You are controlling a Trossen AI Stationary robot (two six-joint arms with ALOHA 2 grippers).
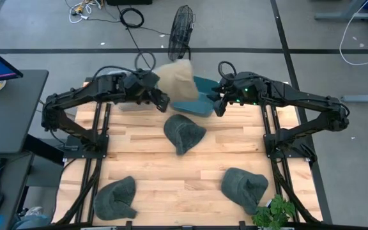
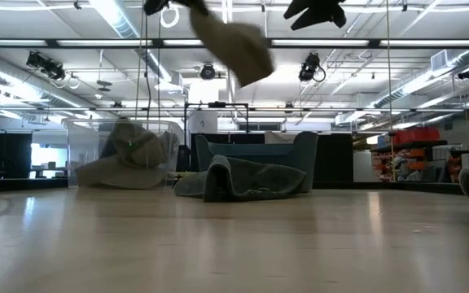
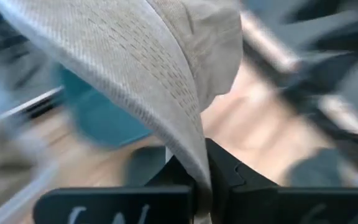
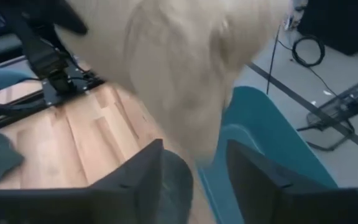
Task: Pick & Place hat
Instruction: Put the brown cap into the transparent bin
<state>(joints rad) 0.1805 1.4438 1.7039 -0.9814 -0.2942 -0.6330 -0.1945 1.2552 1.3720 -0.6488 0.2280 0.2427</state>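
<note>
A beige hat [image 1: 174, 80] hangs in the air over the table's far edge, held by my left gripper [image 1: 161, 101]; it also shows in the low view [image 2: 234, 45] and fills the left wrist view [image 3: 148, 74]. My right gripper [image 1: 218, 105] hovers open just right of it, above a teal bin [image 1: 193, 102] that stands at the far edge. The beige hat [image 4: 179, 74] hangs in front of the right fingers, apart from them. Three grey-green hats lie on the table: middle [image 1: 183, 133], near left [image 1: 115, 197], near right [image 1: 245, 187]. My left gripper is shut on the beige hat's brim edge [image 3: 196, 171], pinched between the two fingers. The hat is lifted clear of the table and spreads away beyond the fingers toward the far edge.
A clear plastic box [image 2: 124, 155] with another beige hat stands at the far left of the table. A fan [image 1: 181, 32] and cables lie on the floor beyond. A plant [image 1: 275, 212] sits at the near right corner. Bare wood [image 1: 139, 160] lies between the grey hats.
</note>
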